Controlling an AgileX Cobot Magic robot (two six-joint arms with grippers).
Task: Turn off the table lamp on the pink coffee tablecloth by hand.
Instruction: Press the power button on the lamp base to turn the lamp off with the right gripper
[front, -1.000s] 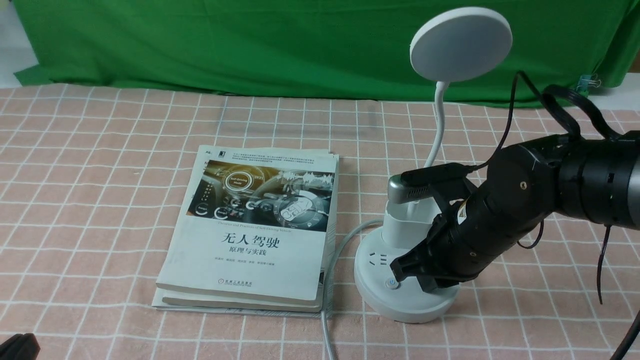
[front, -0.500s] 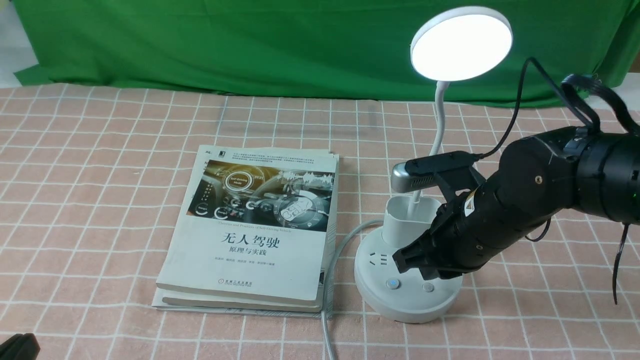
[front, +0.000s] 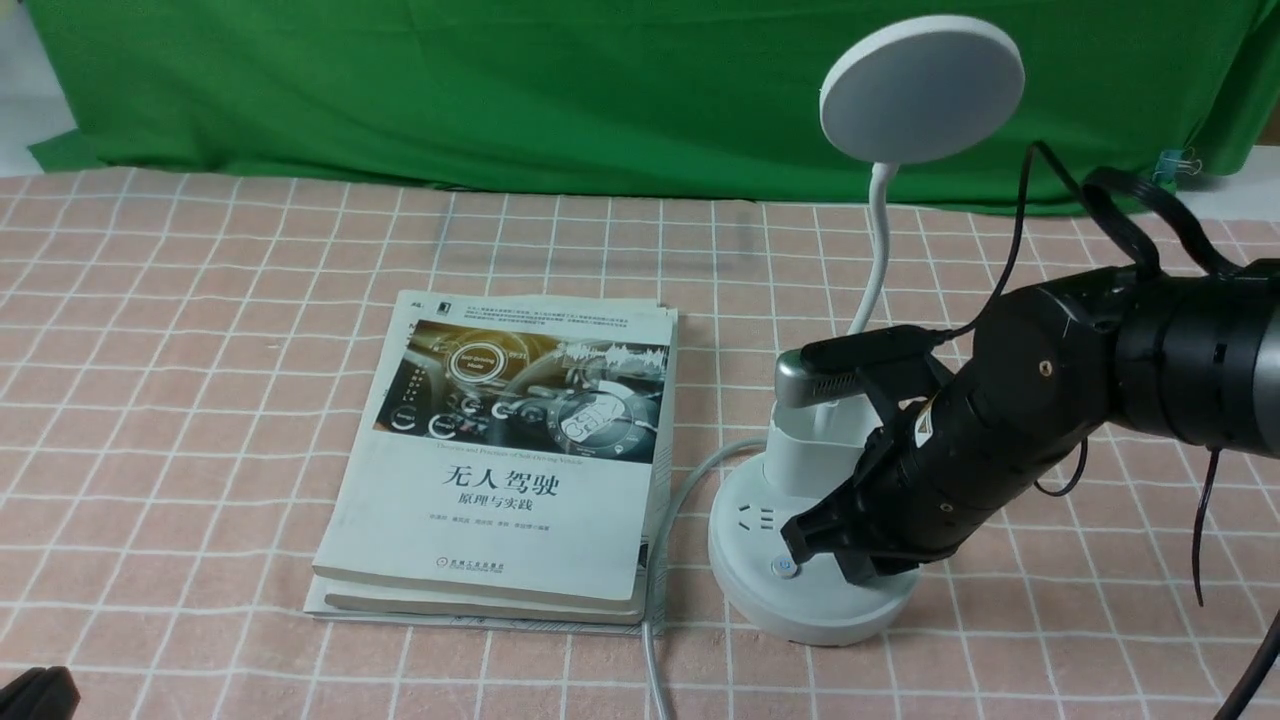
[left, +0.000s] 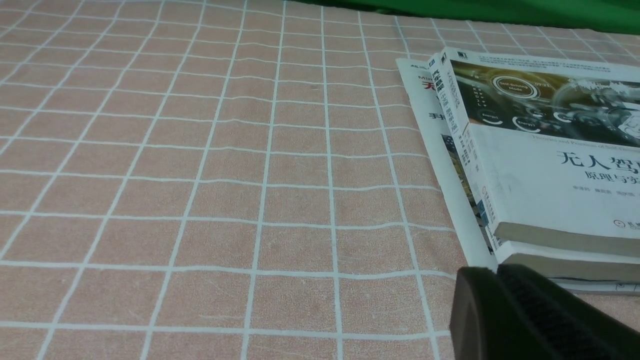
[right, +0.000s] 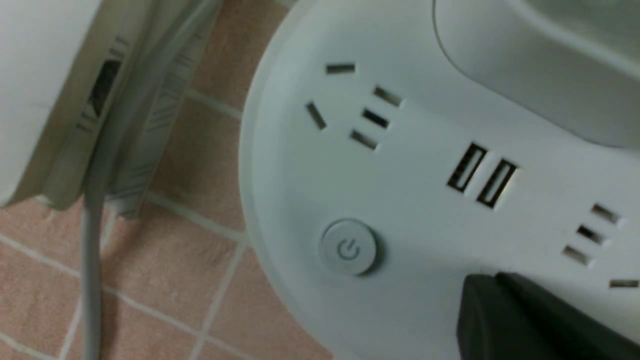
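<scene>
The white table lamp stands on the pink coffee tablecloth (front: 200, 300), right of centre. Its disc head (front: 922, 88) is dark. My right hand (front: 960, 460) is low over the lamp's round base (front: 800, 612). My right gripper (front: 832, 548) is shut, with its tips pressed on the base where the right-hand button lies hidden. The power button (front: 786, 568) shows just beside the tips. In the right wrist view the shut tips (right: 495, 287) rest on the base (right: 300, 165) next to the power button (right: 348, 247). My left gripper (left: 495, 274) is shut and empty, low near the books.
A stack of books (front: 520, 440) lies left of the lamp and shows in the left wrist view (left: 540, 165). The lamp's grey cable (front: 655, 600) runs between books and base toward the front edge. A green backdrop cloth (front: 500, 90) hangs behind.
Half a second ago the lamp head was lit and my right gripper was raised off the base. Now the gripper is down on the base again and the head is dark.
</scene>
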